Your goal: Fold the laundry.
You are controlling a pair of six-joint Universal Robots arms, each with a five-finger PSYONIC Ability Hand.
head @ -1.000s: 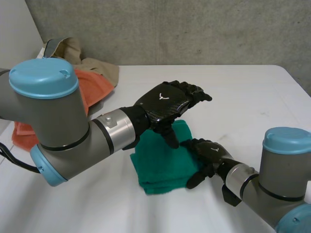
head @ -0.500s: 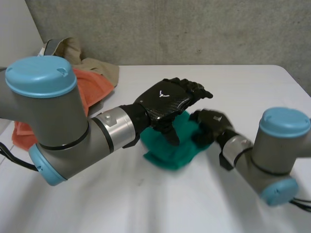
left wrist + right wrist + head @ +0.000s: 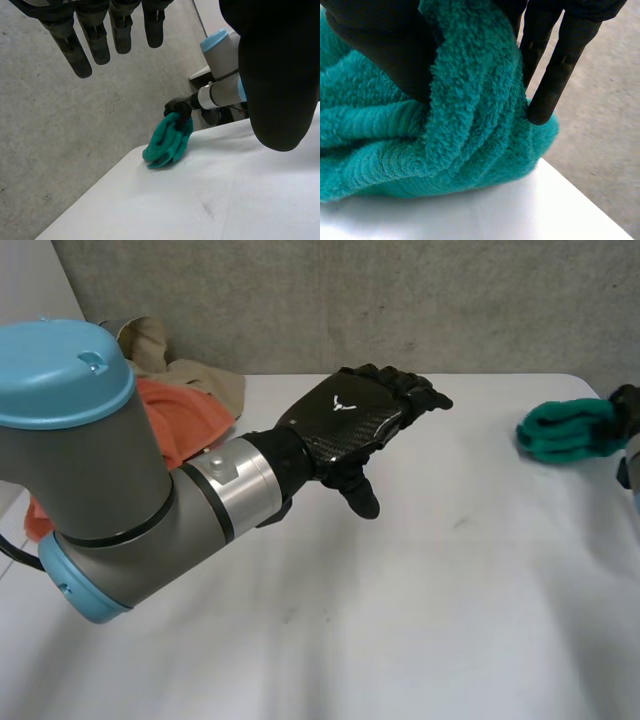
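Observation:
A folded green towel [image 3: 562,430] sits bunched at the table's far right edge, with my right hand [image 3: 627,405] shut on it. In the right wrist view the thumb [image 3: 385,45] and fingers [image 3: 557,65] pinch the thick green towel [image 3: 445,140] just above the table. My left hand [image 3: 350,425] hovers over the middle of the table, fingers straight and open, holding nothing. In the left wrist view the green towel [image 3: 167,142] lies beyond the fingertips [image 3: 82,47] of my left hand, gripped by the right hand [image 3: 179,106].
An orange cloth [image 3: 185,415] and a beige garment [image 3: 170,360] lie piled at the table's back left, behind my left arm [image 3: 120,500]. A grey concrete wall [image 3: 400,300] stands behind the white table [image 3: 400,620].
My right hand closed on the green towel and carried it from the table's middle to the far right edge. The left hand stayed in place, rising slightly.

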